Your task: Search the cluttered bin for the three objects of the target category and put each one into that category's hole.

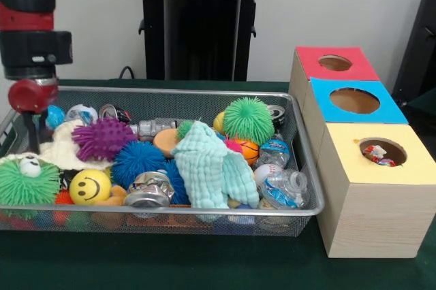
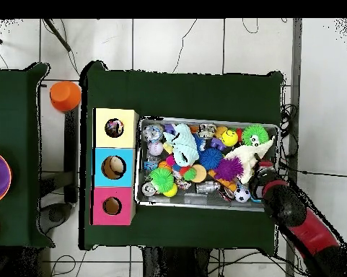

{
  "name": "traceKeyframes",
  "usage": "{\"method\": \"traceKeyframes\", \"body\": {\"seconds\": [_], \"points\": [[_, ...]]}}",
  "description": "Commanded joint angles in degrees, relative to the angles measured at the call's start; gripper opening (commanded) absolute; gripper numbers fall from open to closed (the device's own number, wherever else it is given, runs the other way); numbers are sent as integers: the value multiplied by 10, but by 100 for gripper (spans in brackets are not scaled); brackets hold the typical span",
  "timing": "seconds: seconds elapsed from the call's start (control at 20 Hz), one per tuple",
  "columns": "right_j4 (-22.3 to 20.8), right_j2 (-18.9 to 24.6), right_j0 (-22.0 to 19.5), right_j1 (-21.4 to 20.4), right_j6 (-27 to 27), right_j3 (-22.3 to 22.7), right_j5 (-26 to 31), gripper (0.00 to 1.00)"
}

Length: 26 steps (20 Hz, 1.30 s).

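Note:
The silver wire-mesh bin (image 1: 300, 109) (image 2: 141, 162) is full of mixed toys. The cream-yellow knitted cloth (image 1: 60, 148) (image 2: 242, 156) lies at the bin's left end in the front view, under a purple spiky ball (image 1: 103, 137). My gripper (image 1: 30, 139) (image 2: 257, 177) hangs down into that end, right beside the cloth's edge; its grip is hidden. The yellow-topped hole (image 1: 383, 151) (image 2: 115, 128) holds a multicoloured confetti cloth (image 1: 377, 154) just inside it. No other confetti cloth shows in the bin.
A mint-green cloth (image 1: 210, 167) is draped over the bin's middle. Around it lie spiky balls, crushed silver cans (image 1: 148, 190), a yellow smiley ball (image 1: 89, 186) and plastic bottles. The blue-topped box (image 1: 354, 101) and red-topped box (image 1: 335, 62) stand behind the yellow one.

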Motion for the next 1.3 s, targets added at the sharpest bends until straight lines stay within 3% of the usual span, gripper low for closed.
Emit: {"method": "traceKeyframes", "body": {"seconds": [0.05, 0.3, 0.65, 0.8, 1.05, 1.3], "points": [[23, 64, 11, 110, 100, -20, -85, 100], [42, 119, 1, 145, 131, -17, -123, 100], [96, 268, -45, 160, 213, 65, -159, 100], [117, 290, -45, 164, 230, 85, -193, 100], [99, 387, -88, 261, 239, 96, -221, 100], [132, 421, -106, 254, 253, 142, -219, 100]]}}
